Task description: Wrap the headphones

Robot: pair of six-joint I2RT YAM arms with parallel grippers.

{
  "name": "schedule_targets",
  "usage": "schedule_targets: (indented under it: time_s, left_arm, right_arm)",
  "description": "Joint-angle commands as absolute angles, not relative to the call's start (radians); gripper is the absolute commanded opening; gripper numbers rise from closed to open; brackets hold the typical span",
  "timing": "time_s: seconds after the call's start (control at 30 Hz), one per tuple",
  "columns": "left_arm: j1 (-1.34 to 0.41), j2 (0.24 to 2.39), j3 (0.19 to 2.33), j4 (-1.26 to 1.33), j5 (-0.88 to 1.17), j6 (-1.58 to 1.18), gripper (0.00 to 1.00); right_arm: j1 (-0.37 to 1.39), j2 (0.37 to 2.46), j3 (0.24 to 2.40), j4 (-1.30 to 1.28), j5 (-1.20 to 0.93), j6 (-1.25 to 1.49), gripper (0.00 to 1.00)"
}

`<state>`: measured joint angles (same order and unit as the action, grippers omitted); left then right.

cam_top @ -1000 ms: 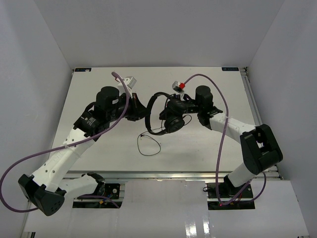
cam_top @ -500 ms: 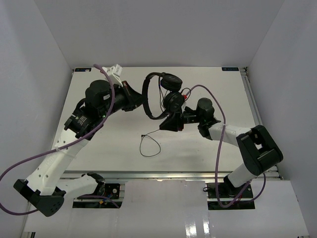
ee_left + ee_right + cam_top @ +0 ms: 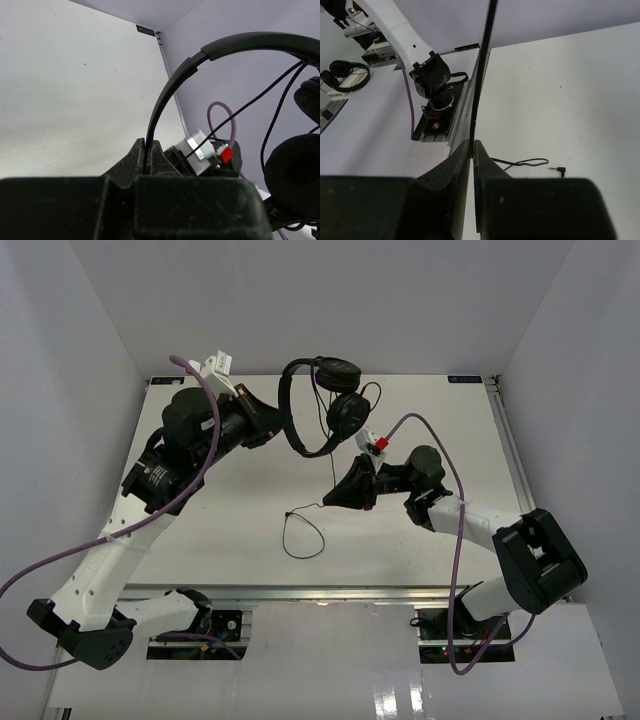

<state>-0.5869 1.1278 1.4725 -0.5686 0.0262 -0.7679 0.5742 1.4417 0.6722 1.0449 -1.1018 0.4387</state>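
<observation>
The black headphones (image 3: 338, 373) hang in the air above the back of the table, earcups to the right of the arched headband (image 3: 290, 425). My left gripper (image 3: 279, 428) is shut on the headband, which rises from between the jaws in the left wrist view (image 3: 167, 95); one earcup (image 3: 295, 172) shows at the right there. The thin cord (image 3: 338, 455) drops from the earcups to my right gripper (image 3: 336, 500), which is shut on it. In the right wrist view the cord (image 3: 482, 65) runs up from the jaws. Its tail loops on the table (image 3: 300, 536), ending in the plug (image 3: 559, 170).
White walls close in the white table (image 3: 200, 540) on the left, back and right. A metal rail (image 3: 300, 592) runs along the near edge. The left arm's base (image 3: 432, 80) and another pair of headphones (image 3: 342, 70) outside the cell show in the right wrist view.
The left arm has lifted the headphones up and toward the back of the table. The right gripper has come away from the earcups, lower and nearer, now pinching the cord.
</observation>
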Motion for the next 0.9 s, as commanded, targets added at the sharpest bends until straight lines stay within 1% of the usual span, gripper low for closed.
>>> schedule_targets:
  time_s: [0.0,0.17,0.4,0.63,0.7,0.87]
  left_arm:
    - [-0.592,1.127,1.523,-0.551,-0.078,-0.796,0.0]
    - [-0.592,1.13,1.527,-0.552,-0.125,-0.784,0.0]
    - [-0.592,1.137,1.57,-0.559,-0.114,-0.782,0.0]
    - [-0.592,1.142,1.603,-0.579,-0.121,-0.773,0.0]
    - [-0.592,1.143,1.616,-0.593,-0.129,-0.77,0.0]
    - [-0.592,1.138,1.646,-0.637,-0.147,-0.759,0.0]
  right_arm:
    - [0.584,1.371,0.667,1.044,-1.116,0.379,0.11]
    - [0.587,1.354,0.679,1.012,-1.136,0.366,0.11]
    - [0.608,1.373,0.719,1.104,-1.161,0.455,0.12]
    - [0.639,1.481,0.829,1.132,-1.178,0.497,0.14]
    - [0.649,1.533,0.871,1.17,-1.178,0.528,0.16]
    - [0.658,1.617,0.935,1.373,-1.18,0.668,0.2]
